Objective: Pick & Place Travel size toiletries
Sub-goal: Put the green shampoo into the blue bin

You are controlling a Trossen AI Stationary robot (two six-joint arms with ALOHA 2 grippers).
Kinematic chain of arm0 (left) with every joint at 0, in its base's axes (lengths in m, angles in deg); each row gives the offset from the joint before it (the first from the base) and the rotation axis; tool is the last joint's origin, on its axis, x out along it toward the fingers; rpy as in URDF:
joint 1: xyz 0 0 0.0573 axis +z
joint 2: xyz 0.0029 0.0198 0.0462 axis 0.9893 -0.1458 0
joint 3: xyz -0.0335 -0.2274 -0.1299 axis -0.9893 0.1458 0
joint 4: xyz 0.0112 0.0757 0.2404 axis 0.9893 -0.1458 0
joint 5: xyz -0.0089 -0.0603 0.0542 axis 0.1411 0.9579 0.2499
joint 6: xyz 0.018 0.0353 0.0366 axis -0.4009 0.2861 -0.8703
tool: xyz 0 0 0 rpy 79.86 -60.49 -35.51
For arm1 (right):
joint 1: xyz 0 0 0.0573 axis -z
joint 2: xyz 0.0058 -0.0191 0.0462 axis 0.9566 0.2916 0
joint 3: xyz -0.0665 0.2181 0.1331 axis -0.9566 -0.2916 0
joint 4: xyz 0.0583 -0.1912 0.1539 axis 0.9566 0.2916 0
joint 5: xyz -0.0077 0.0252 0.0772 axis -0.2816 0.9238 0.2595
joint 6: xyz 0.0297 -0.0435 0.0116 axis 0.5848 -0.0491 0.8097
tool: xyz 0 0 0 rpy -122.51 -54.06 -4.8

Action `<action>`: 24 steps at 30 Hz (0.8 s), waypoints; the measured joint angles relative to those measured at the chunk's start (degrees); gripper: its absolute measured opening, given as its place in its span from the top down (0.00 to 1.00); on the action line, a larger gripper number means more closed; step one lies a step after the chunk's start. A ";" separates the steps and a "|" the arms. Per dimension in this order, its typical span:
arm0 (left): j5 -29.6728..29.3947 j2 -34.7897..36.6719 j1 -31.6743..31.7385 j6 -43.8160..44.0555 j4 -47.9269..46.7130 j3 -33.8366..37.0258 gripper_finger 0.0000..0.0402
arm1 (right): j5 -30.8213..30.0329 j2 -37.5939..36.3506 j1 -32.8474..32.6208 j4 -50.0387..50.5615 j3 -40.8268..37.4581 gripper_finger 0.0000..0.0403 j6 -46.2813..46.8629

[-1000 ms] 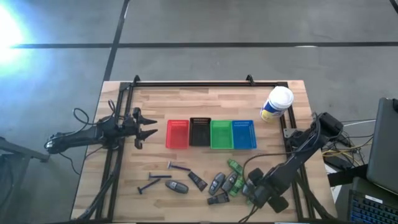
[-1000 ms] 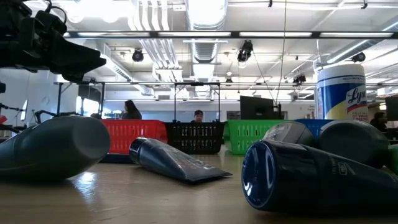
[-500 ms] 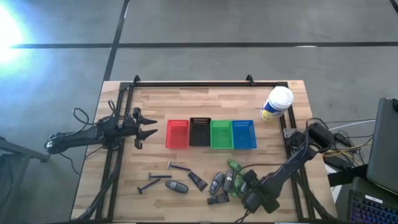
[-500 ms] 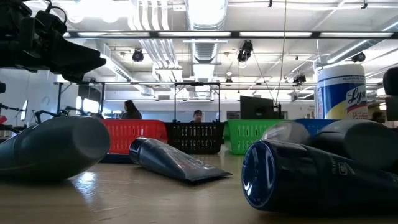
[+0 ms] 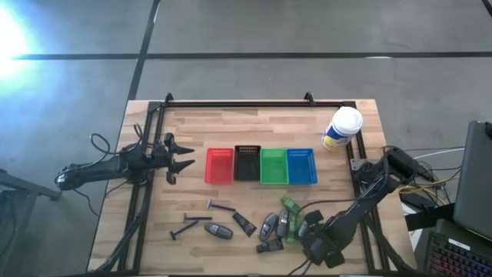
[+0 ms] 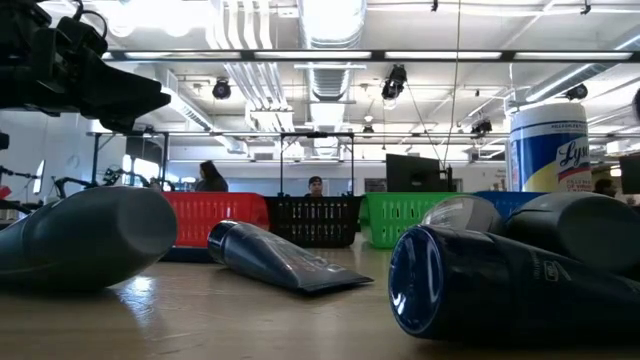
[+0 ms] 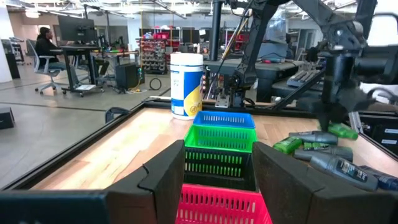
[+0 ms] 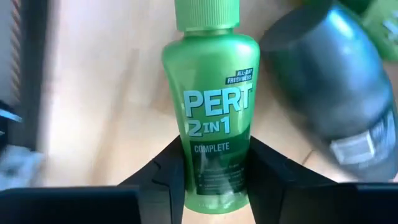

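Room: from the low view I see a large open workspace with ceiling ducts, strip lights and two people seated at desks far behind the table.

Surface: light wooden butcher-block table [image 5: 254,131] with a black frame rail along its edges.

Large white-capped yellow-and-blue canister [image 5: 342,128]: upright at the far right corner of the table.

Four small plastic baskets in a row at mid-table: red basket [image 5: 219,166], black basket [image 5: 247,164], green basket [image 5: 273,166], blue basket [image 5: 301,166], each touching its neighbour.

Left gripper [image 5: 184,156]: hovering just left of the red basket, pointed down the basket row; I see its fingers [image 7: 168,180] spread wide with nothing between them.

Right gripper [image 5: 306,231]: low over the toiletry cluster at the near right of the table. Fingers closed on the small green plastic shampoo bottle [image 8: 211,112].

Green shampoo bottle: held just off the wood, its long axis in line with the right gripper's fingers, cap end pointing away from the wrist, label up.

Grey oval deodorant piece [image 8: 336,93]: lying just beside the bottle.

Further green bottles, grey ovals and short dark tubes [image 5: 244,224]: scattered near the front edge.

Thin razors [image 5: 221,206]: lying flat at the left end of the scatter.
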 joint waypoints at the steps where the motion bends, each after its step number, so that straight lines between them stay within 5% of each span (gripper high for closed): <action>1: -0.02 -0.02 0.00 0.02 0.00 0.00 0.52 | -0.40 -1.55 -0.59 1.14 0.00 0.71 3.77; 6: -0.02 -0.02 0.00 -0.01 0.00 0.00 0.52 | -5.69 -11.43 -1.70 7.93 -0.75 0.72 31.59; 11: 0.00 -0.02 -0.02 -0.01 0.00 0.00 0.52 | -20.07 -24.86 2.25 9.32 -8.73 0.70 70.55; 14: -0.01 -0.02 -0.01 -0.01 0.00 0.00 0.52 | -29.81 -33.10 6.25 7.91 -15.19 0.71 85.38; 17: 0.01 -0.04 0.00 -0.01 0.00 0.00 0.52 | -30.77 -38.87 12.81 4.21 -21.03 0.71 86.15; 24: 0.00 -0.05 -0.02 0.01 0.00 0.00 0.52 | -25.75 -41.87 28.40 -6.07 -26.90 0.69 71.28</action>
